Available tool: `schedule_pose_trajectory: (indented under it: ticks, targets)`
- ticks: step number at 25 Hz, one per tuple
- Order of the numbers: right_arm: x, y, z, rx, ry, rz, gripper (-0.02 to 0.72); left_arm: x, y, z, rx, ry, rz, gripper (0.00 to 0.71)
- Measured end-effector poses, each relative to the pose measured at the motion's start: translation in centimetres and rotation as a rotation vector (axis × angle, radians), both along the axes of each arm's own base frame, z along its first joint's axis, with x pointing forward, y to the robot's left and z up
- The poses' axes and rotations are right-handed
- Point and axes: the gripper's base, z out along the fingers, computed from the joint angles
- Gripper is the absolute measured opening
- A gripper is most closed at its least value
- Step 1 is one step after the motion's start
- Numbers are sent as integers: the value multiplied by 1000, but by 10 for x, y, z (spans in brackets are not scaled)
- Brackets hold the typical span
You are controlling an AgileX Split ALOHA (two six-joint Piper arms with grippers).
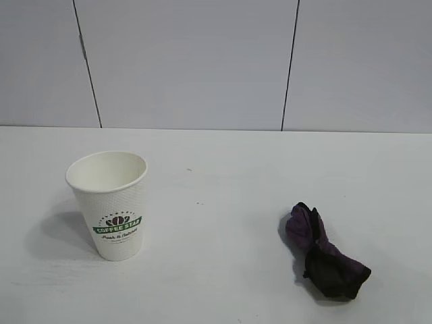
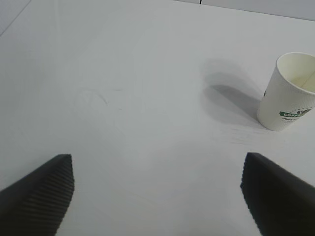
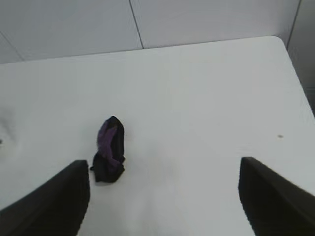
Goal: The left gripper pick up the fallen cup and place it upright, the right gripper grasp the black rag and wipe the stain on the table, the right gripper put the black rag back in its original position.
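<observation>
The cup (image 1: pixel 112 206) stands upright, the rag (image 1: pixel 322 253) lies back; both grippers (image 2: pixel 157 189) (image 3: pixel 165 189) are spread and should retreat without touching anything.

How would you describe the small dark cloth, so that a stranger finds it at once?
On the white table, look toward the exterior view's right side, well apart from the upright white paper cup. There lies the crumpled black rag with purple folds, the only dark, soft thing there.

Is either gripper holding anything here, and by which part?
Nothing. Both the left gripper and right gripper are open and empty; cup and black rag rest untouched.
</observation>
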Motion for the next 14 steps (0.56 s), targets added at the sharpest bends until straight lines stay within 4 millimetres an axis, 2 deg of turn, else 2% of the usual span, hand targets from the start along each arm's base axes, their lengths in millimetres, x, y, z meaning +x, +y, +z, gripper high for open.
schedule_pose_trajectory:
  ticks: [3, 14]
  targets:
    - [3, 0, -11, -2, 45, -2, 568, 0, 0, 0, 0, 0, 0, 664]
    - [3, 0, -11, -2, 45, -2, 568, 0, 0, 0, 0, 0, 0, 664]
